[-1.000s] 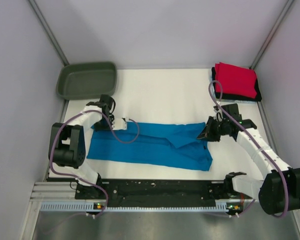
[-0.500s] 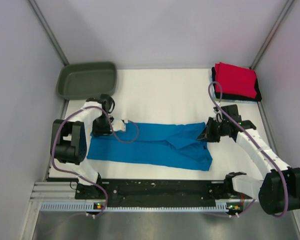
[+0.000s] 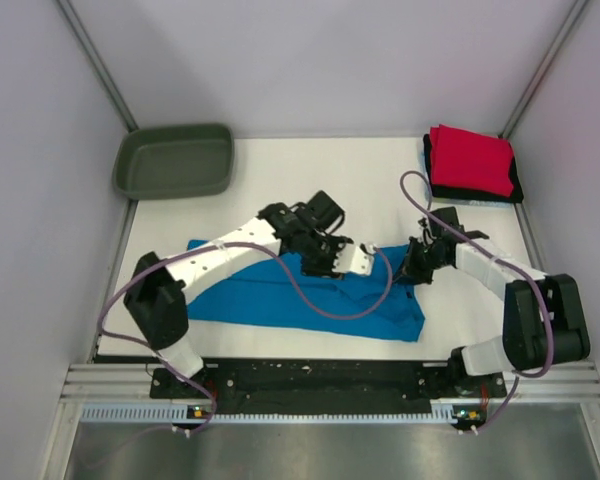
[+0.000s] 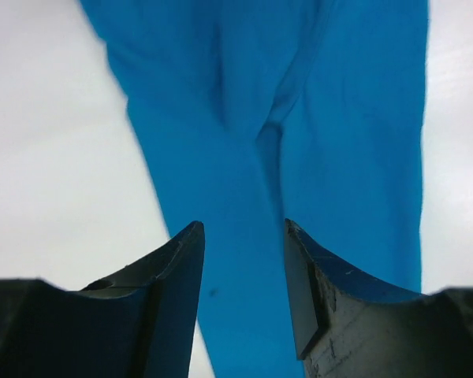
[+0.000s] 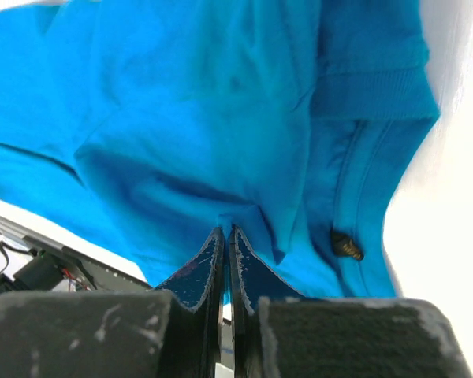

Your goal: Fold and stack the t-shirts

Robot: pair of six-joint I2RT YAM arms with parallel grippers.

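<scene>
Mid-fold at the counter: the turquoise t-shirt lies in a long band along the near edge, while the folded red and black t-shirts sit stacked in the far right corner. The right gripper is pinched tight on a pucker of blue cloth at the band's right end. The left gripper hovers half-spread above the band's middle, holding nothing. A clean fold likely calls for the left gripper to settle on the hem level with its partner, catch every layer, then for both to carry the cloth across evenly.
</scene>
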